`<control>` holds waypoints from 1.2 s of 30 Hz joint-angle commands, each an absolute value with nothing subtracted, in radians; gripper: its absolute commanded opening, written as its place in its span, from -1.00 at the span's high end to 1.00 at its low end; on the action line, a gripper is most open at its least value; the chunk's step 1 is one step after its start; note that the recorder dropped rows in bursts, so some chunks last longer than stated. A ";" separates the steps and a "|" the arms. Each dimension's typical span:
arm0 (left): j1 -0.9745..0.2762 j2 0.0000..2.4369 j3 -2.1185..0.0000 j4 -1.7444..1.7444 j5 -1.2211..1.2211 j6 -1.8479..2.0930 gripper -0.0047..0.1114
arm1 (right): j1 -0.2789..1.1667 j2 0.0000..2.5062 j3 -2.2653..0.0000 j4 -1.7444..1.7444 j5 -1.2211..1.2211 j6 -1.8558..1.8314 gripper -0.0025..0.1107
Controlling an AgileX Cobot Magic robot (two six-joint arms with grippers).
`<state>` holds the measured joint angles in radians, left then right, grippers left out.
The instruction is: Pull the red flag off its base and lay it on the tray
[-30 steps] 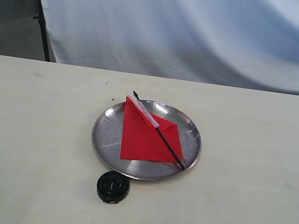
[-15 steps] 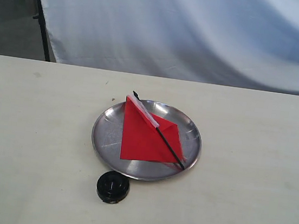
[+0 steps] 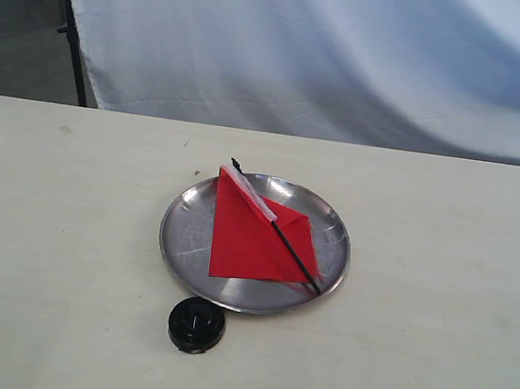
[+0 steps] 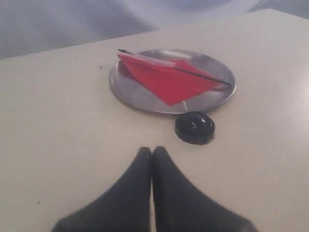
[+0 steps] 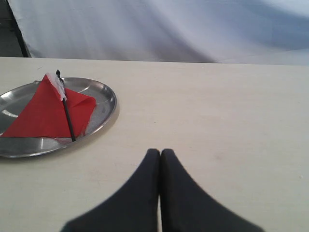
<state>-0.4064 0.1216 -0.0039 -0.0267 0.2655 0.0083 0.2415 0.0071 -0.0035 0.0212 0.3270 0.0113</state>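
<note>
red flag (image 3: pixel 247 240) is off the base (image 3: pixel 197 324), lying flat in the tray (image 3: pixel 183 237) about mid-worktop (image 3: pixel 433 330). Cloth is folded into a rough triangle with a white strip near the tip. The black pole runs diagonal, tip over the rim toward the far-left corner, butt at the rim toward the near-right. Base sits on the worktop just beside the tray's near rim. Tray holds the flag. left fingers (image 4: pixel 142 162) and right fingers (image 5: pixel 150 164) are each pressed together, gripping nothing, off the tray.
</note>
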 commanded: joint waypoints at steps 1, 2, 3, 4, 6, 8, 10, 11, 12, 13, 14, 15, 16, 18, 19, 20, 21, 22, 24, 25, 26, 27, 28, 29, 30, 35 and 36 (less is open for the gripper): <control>-0.412 0.115 0.000 -0.038 0.265 0.008 0.92 | 0.243 0.000 0.000 0.024 0.320 0.014 0.96; -0.412 0.115 0.000 -0.038 0.268 0.008 0.92 | 0.243 0.000 0.000 0.024 0.320 0.014 0.96; -0.412 0.115 0.000 -0.038 0.268 0.008 0.92 | 0.243 0.000 0.000 0.024 0.320 0.014 0.96; -0.412 0.115 0.000 -0.038 0.268 0.008 0.92 | 0.243 0.000 0.000 0.024 0.320 0.014 0.96; -0.412 0.115 0.000 -0.038 0.268 0.008 0.92 | 0.243 0.000 0.000 0.024 0.320 0.014 0.96; -0.412 0.115 0.000 -0.032 0.268 0.008 0.92 | 0.243 0.000 0.000 0.024 0.320 0.014 0.96; -0.412 0.115 0.000 -0.032 0.268 0.008 0.92 | 0.243 0.000 0.000 0.024 0.320 0.014 0.96; -0.412 0.115 0.000 -0.032 0.268 0.008 0.92 | 0.243 0.000 0.000 0.024 0.320 0.014 0.96; -0.412 0.115 0.000 -0.032 0.268 0.008 0.92 | 0.243 0.000 0.000 0.024 0.320 0.014 0.96; -0.412 0.112 0.000 -0.032 0.268 0.008 0.92 | 0.243 0.000 0.000 0.024 0.320 0.014 0.96; -0.412 0.106 0.000 -0.032 0.269 0.008 0.92 | 0.243 0.000 0.000 0.024 0.320 0.014 0.96; -0.412 0.094 0.000 -0.032 0.272 0.000 0.92 | 0.243 0.000 0.000 0.024 0.320 0.014 0.96; -0.412 0.078 0.000 -0.034 0.280 0.000 0.92 | 0.243 0.000 0.000 0.024 0.320 0.014 0.96; -0.408 0.031 0.000 -0.038 0.316 0.000 0.92 | 0.243 0.000 0.000 0.024 0.320 0.014 0.96; -0.401 0.000 0.000 -0.038 0.331 0.000 0.92 | 0.243 0.000 0.000 0.024 0.320 0.014 0.96; -0.393 0.000 0.000 -0.038 0.331 -0.007 0.92 | 0.243 0.000 0.000 0.024 0.320 0.014 0.96; -0.384 0.000 0.000 -0.038 0.324 -0.007 0.92 | 0.243 0.000 0.000 0.024 0.320 0.014 0.96; -0.368 0.000 0.000 -0.038 0.330 -0.007 0.92 | 0.243 0.000 0.000 0.024 0.320 0.014 0.96; -0.335 0.000 0.000 -0.038 0.330 -0.007 0.92 | 0.245 0.000 0.000 0.024 0.318 0.014 0.96; -0.322 0.000 0.000 -0.038 0.330 -0.007 0.92 | 0.244 0.000 0.000 0.024 0.320 0.014 0.96; -0.308 0.000 0.000 -0.038 0.330 -0.007 0.92 | 0.246 0.000 0.000 0.024 0.320 0.014 0.96; -0.282 0.000 0.000 -0.038 0.330 -0.007 0.92 | 0.246 0.000 0.000 0.024 0.320 0.014 0.96; -0.263 0.000 0.000 -0.038 0.330 -0.007 0.92 | 0.246 0.000 0.000 0.024 0.320 0.014 0.96; -0.237 0.000 0.000 -0.038 0.330 -0.007 0.92 | 0.246 0.000 0.000 0.024 0.320 0.014 0.96; -0.211 0.000 0.000 -0.038 0.330 -0.007 0.92 | 0.246 0.000 0.000 0.024 0.320 0.014 0.96; -0.087 0.000 0.000 -0.038 0.330 -0.007 0.92 | 0.246 0.000 0.000 0.024 0.320 0.014 0.96; -0.065 0.000 0.000 -0.038 0.330 -0.007 0.92 | 0.246 0.000 0.000 0.024 0.320 0.014 0.96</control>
<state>-0.1180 0.0053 -0.0039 -0.0302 0.3293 0.0000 0.2415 0.0071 -0.0035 0.0212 0.3270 0.0113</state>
